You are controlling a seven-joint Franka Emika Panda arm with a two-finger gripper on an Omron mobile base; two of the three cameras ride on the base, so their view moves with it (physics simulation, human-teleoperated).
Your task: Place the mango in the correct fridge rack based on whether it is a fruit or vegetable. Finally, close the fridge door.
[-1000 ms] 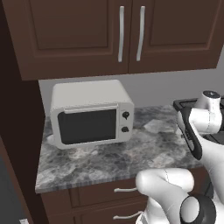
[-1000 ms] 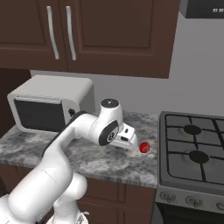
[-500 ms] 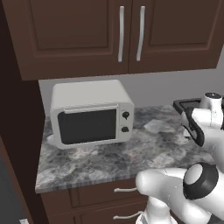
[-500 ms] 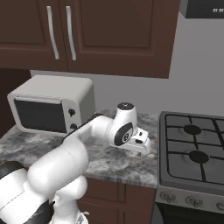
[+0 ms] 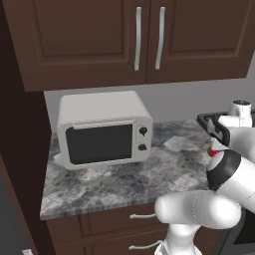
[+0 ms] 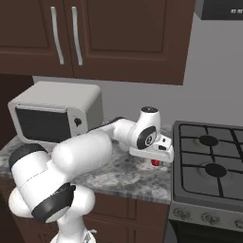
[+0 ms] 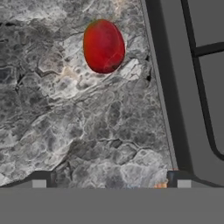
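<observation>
The mango [image 7: 103, 46] is a small red oval lying on the grey stone counter [image 7: 65, 113], close to the stove's edge. In the right base view the mango [image 6: 155, 163] peeks out red just under my hand, and from the left its red side [image 5: 213, 152] shows beside my arm. My gripper [image 7: 109, 181] hangs above the counter, open, nothing between its fingertips [image 7: 41, 180]; the mango sits ahead of them, apart from both. From the right, the gripper [image 6: 153, 154] points down over the fruit. The fridge door is out of view.
A black gas stove [image 6: 209, 166] borders the counter right beside the mango. A white microwave [image 5: 102, 132] stands at the counter's left. Dark wooden cabinets [image 5: 139, 40] hang overhead. Bare stone lies between the microwave and my hand.
My arm has swung right toward the stove, bringing the hand from beside the mango to over it. The jaws have stayed open. The mango has not moved.
</observation>
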